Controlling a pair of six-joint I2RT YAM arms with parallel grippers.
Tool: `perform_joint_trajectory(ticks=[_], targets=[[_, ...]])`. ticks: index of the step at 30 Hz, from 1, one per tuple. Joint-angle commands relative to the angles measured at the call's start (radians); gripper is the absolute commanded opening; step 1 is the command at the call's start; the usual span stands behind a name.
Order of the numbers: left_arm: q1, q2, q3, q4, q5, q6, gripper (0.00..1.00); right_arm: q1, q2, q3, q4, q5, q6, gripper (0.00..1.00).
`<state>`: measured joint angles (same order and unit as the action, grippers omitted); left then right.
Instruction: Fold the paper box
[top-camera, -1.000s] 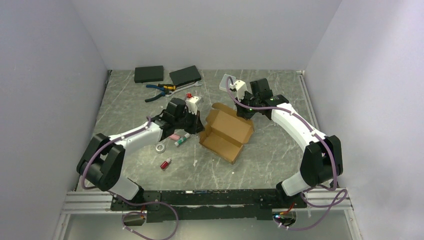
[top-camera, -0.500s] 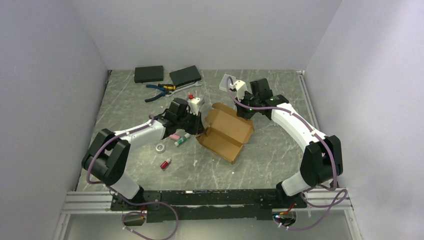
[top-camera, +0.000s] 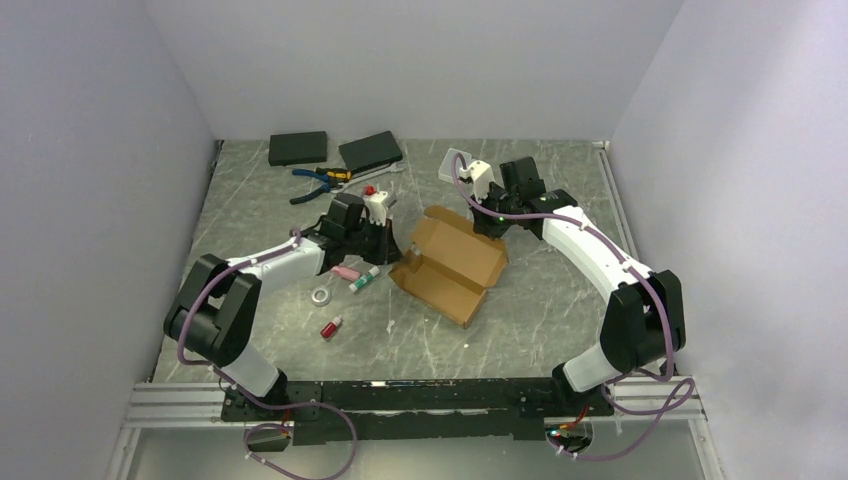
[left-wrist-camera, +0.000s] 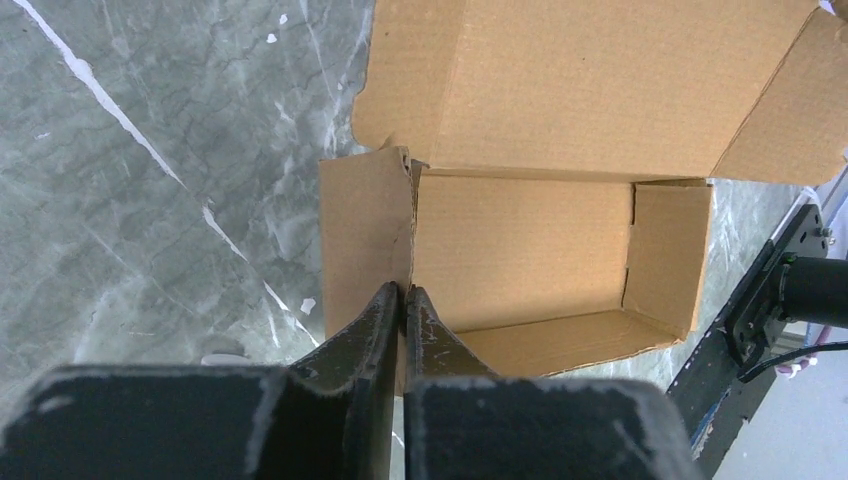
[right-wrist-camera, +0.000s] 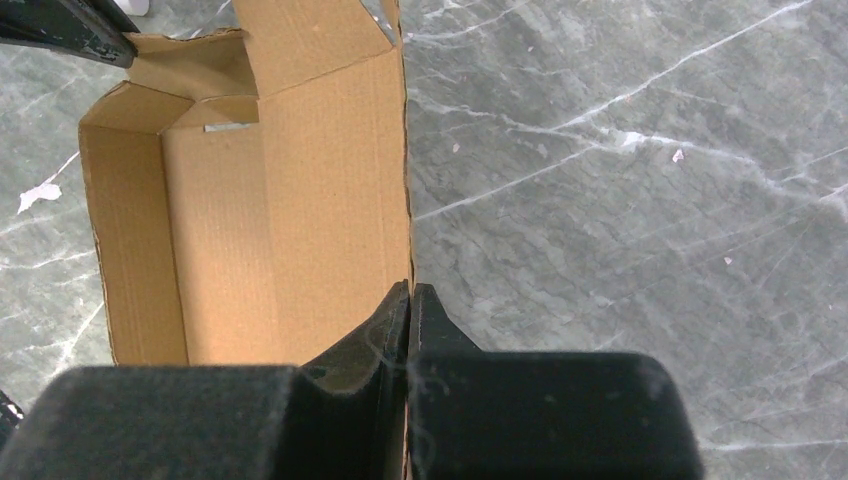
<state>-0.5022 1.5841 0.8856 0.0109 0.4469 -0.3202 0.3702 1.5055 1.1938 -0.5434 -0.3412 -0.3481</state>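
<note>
The brown paper box (top-camera: 452, 262) lies in the middle of the table as an open tray with its lid flap spread toward the back. My left gripper (top-camera: 388, 240) is at the box's left end. In the left wrist view its jaws (left-wrist-camera: 405, 290) are pinched on the upright end wall of the paper box (left-wrist-camera: 520, 240). My right gripper (top-camera: 490, 225) is at the far right corner. In the right wrist view its jaws (right-wrist-camera: 410, 288) are shut on the edge of a wall of the paper box (right-wrist-camera: 290, 200).
Two flat black boxes (top-camera: 297, 148) (top-camera: 370, 150) and pliers (top-camera: 320, 180) lie at the back left. A translucent case (top-camera: 455, 163) sits behind the right gripper. A pink item (top-camera: 347, 272), a tape roll (top-camera: 320, 295) and a red bottle (top-camera: 331, 327) lie left of the box.
My left gripper has drawn back a little to the left, and the box's left end has shifted with it. The right arm has not moved.
</note>
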Motion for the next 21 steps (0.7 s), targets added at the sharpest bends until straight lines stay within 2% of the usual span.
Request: perform_joint_trajectory(ticks=[1,3,5,14,21], targets=[[0.008,-0.002,-0.016,0.063,0.094,-0.031,0.07,0.008,0.006,0.003,0.031,-0.023,0.006,0.0],[0.008,-0.001,-0.014,0.063,0.103,-0.03,0.03,0.008,0.007,0.006,0.028,-0.034,0.006,0.0],[0.008,-0.002,-0.012,0.062,0.1,-0.027,0.0,0.008,0.005,0.012,0.019,-0.054,0.002,0.05],[0.001,-0.026,0.002,0.037,0.068,-0.018,0.0,0.009,-0.027,0.037,-0.008,-0.126,-0.022,0.34],[-0.014,-0.021,0.01,0.029,0.047,-0.016,0.0,0.007,-0.07,0.06,-0.021,-0.123,-0.054,0.47]])
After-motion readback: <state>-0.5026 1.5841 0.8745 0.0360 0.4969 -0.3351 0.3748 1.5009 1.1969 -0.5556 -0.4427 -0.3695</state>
